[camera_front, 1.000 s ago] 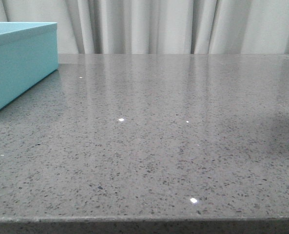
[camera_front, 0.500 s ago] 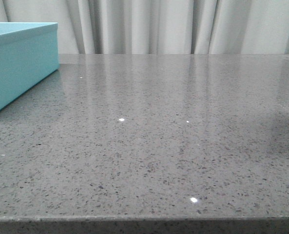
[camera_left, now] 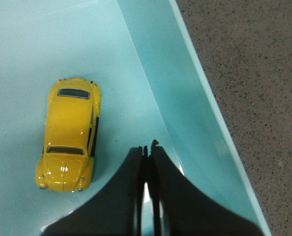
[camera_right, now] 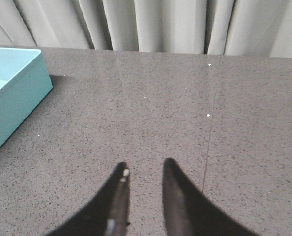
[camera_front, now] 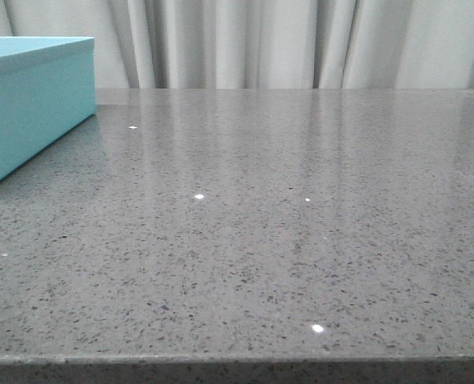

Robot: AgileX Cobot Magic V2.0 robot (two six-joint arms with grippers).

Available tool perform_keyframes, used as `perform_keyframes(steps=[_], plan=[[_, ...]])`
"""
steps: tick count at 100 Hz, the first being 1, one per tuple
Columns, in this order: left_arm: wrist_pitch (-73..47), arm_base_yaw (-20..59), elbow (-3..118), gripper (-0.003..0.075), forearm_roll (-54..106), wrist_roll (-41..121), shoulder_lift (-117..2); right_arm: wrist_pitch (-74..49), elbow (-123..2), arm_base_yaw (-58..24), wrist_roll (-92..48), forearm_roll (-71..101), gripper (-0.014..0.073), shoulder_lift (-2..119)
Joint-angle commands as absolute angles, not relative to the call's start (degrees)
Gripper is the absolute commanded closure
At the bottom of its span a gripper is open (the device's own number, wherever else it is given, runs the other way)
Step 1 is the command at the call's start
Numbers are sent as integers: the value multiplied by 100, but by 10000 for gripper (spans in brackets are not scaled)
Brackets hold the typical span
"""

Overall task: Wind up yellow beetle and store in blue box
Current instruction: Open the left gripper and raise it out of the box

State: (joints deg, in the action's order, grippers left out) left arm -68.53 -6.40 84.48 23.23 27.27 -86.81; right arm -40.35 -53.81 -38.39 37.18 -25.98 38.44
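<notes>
Left pincer (camera_left: 147, 147): its two dark fingers (camera_left: 132, 173) were pressed together with only a hairline slit between them. It held nothing and hung above the inside of the box, close to one inner wall.

Right pincer (camera_right: 145, 167): its fingers (camera_right: 120, 183) stood apart with a clear gap between the tips. It held nothing and touched nothing, and bare worktop showed through the gap.

Beetle (camera_left: 68, 133): it sat on its wheels on the box floor, beside the left pincer and apart from it. No finger touched it. It lay at a slant to the near inner wall, a little way off it. The roof, both windows and the bonnet with two small headlights were plain in the left wrist view; the wheels were mostly hidden under the body.

Box (camera_front: 29, 104): it was open, with no lid in sight. In the front view it stood at the left edge of the worktop, cut off by the frame. In the right wrist view one corner (camera_right: 17, 83) showed, well apart from the right pincer.

Worktop (camera_front: 284, 240): grey speckled stone, glossy, with a few bright glints.

Backdrop: a pale pleated curtain (camera_front: 300, 40) hung behind the far edge of the worktop.

Arms in front view: neither showed there, so their height over the worktop could only be judged loosely from the wrist views.
</notes>
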Motion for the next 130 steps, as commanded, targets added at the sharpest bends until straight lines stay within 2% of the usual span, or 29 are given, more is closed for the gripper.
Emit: perform_keyframes(steps=[1,9,42,77,130], plan=[[-6365,-657,8214,741,2593,2776,-8076,-3681,-5300,-3836,3706,-2880,590,3459],[-6087,-657,7892,741,2593,2776,-7754,-3687,-5100,-3836,3706,-2884,666,3136],[-4923,-657,6372,741,2634,2823,-6047,-3668,-4147,-3830,3706,-3083,659,1845],[-3964,-657,4746,741,2817,2837,-3891,-3426,-3448,-3830,3706,-3473,659,1153],[-3936,-657,3057,741,2817,2837,-1285,-3463,-3209,-3830,3706,-3954,659,104]])
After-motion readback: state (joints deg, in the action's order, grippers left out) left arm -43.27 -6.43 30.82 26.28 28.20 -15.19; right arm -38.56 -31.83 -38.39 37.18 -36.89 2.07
